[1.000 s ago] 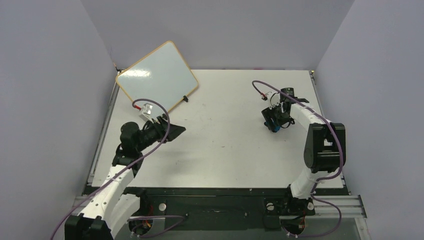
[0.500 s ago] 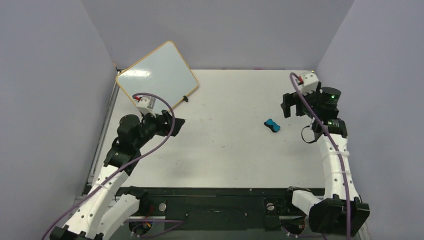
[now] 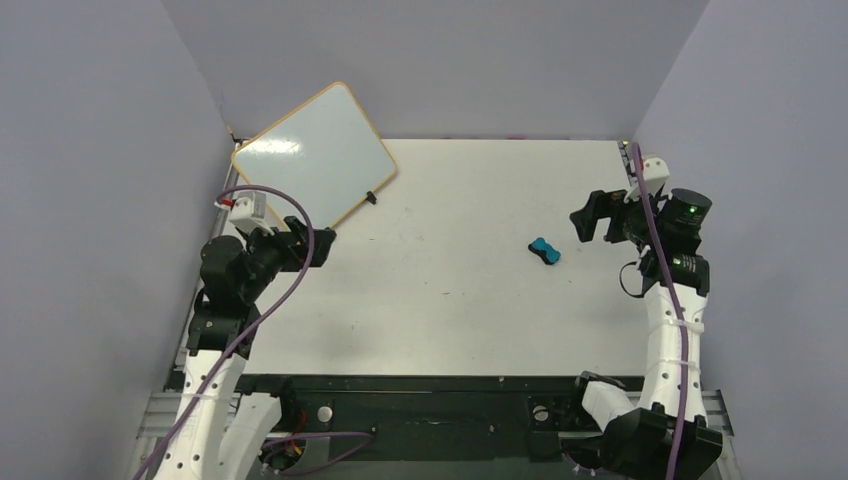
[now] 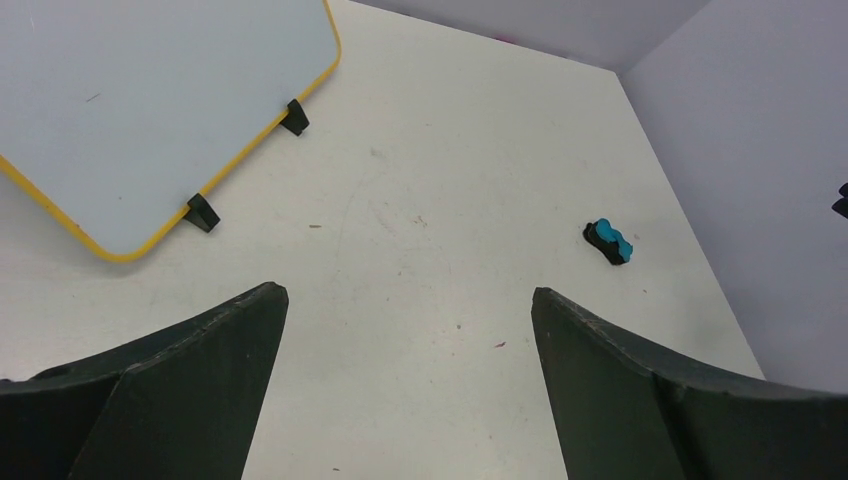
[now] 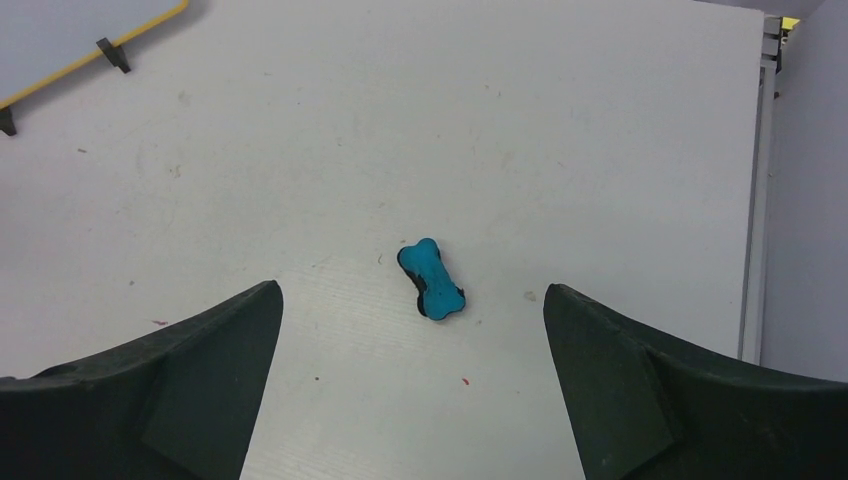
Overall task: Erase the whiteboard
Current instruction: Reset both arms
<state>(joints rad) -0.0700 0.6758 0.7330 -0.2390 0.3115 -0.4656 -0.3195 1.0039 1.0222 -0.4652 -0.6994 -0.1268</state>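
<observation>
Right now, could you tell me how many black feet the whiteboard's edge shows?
2 black feet: one by the whiteboard's far corner, one nearer along that edge; more may hide behind.

whiteboard (image 3: pixel 315 152): upper left of the frame; tilted; white face blank, with a pale glare; tan-yellow rim
stand foot (image 3: pixel 371 197): small, black; at the board's lower right edge
eraser (image 3: pixel 544 251): blue; flat on the table (image 3: pixel 450 300), right of centre; touching nothing
left gripper (image 3: pixel 308 244): left of the frame; just below the whiteboard, apart from it
right gripper (image 3: pixel 588 216): far right; near the eraser, up and right of it, apart
</observation>
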